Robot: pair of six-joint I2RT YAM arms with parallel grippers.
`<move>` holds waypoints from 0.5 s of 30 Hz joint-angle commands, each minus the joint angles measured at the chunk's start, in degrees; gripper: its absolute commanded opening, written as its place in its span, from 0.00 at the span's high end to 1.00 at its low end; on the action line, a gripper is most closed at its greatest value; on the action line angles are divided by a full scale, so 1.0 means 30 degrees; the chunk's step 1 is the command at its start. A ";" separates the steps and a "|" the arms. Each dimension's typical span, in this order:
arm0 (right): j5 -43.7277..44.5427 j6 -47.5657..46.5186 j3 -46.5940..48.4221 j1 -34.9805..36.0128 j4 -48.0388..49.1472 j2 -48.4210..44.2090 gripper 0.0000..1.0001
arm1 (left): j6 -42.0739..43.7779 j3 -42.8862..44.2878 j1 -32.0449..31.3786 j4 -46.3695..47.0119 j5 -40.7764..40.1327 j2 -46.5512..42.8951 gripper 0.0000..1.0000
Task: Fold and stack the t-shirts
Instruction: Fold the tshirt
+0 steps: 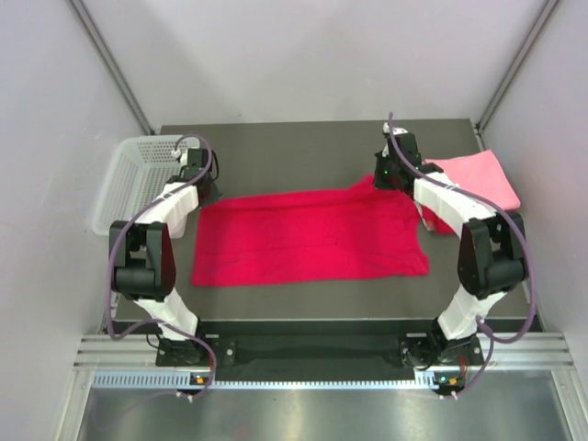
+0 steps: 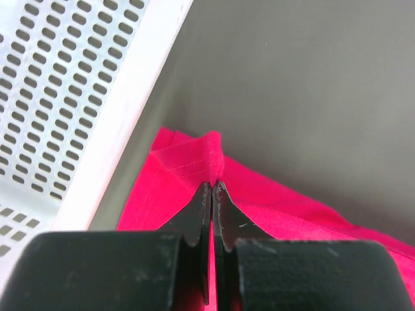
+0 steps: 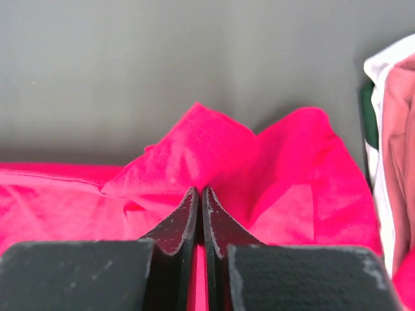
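At the far left corner of the half-folded garment, the left end effector [image 2: 213, 186] is fully closed, its jaws pinching a raised fold of the crimson-magenta short-sleeved cloth t-shirt [image 1: 308, 237]. The right end effector [image 3: 200, 192] is likewise fully closed, gripping a tented fold at the far right edge of the same garment. The garment lies flat and lengthwise across the middle of the dark grey table [image 1: 294, 142], between the two arms.

Judged progress: this garment is grasped along its far edge, and is already folded in half lengthwise. Folding and stacking remain. A light pink folded cloth t-shirt [image 1: 478, 175] lies at the far right of the table, apparently already done.

Count:
- Two end effectors.
- One crimson-magenta garment.
- One light pink garment, on top of a pile. Its lower layers show as white and dark edges in the right wrist view and cannot be counted.
- One white perforated plastic basket [image 1: 124, 184], at the far left.
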 commanded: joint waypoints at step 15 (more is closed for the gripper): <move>0.8123 0.1092 -0.7547 0.3933 0.2390 -0.7854 0.99 | -0.0879 -0.5579 -0.1344 0.3040 -0.2273 -0.5665 1.00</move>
